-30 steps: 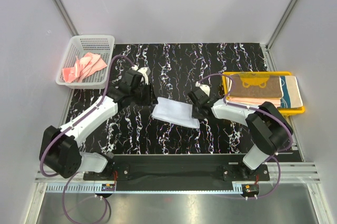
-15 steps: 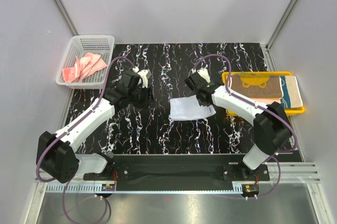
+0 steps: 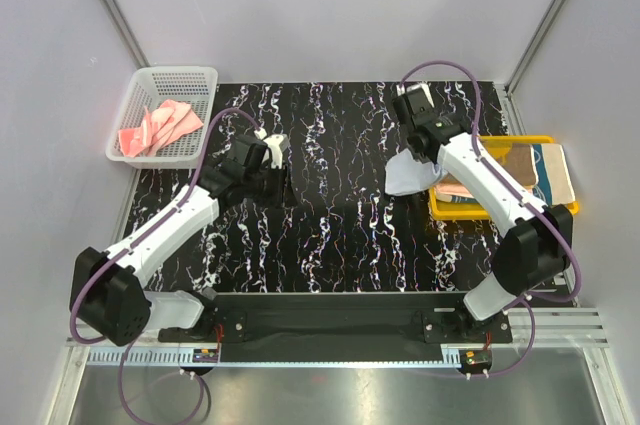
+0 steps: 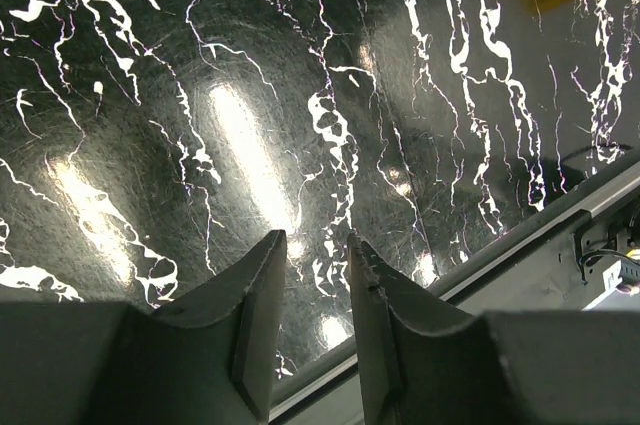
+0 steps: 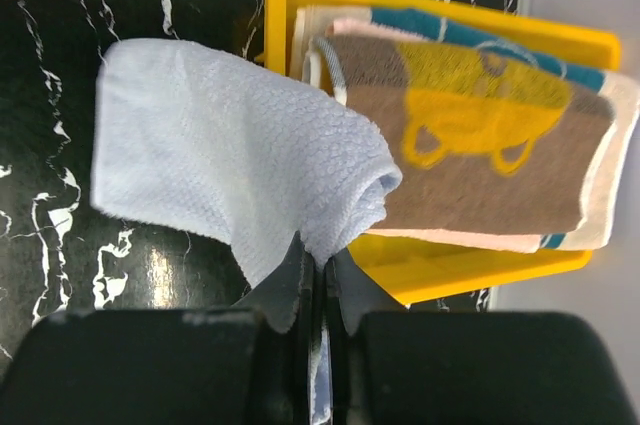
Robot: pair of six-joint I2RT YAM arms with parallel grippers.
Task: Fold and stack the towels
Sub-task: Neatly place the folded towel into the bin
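The light blue towel [image 5: 220, 155] has left the middle of the table [image 3: 330, 135], where it lay a second ago, and now hangs lifted at the tray's left edge. Your left arm has barely moved.

Nearest you, the left gripper [image 4: 315, 280] hovers over bare marbled table, its fingers parted with nothing between them.

Further out, the right gripper [image 5: 318, 267] is pressed tight on one edge of the light blue towel. The cloth droops away from the pinch, with part of it already over the corner of the yellow tray [image 5: 430, 7].

The stack lies to the robot's right of the hanging towel. Its long axis runs left to right along the tray, and the bear towel [image 5: 470, 145] is on top, over peach and teal-and-cream layers. The right arm is much the nearer, so the placing looks to be its job.

Watch the tray's raised rim: I judge the drooping end could drag or catch there.

Farthest left, a coral pink towel [image 3: 160, 127] waits crumpled in the white mesh basket [image 3: 170, 73].
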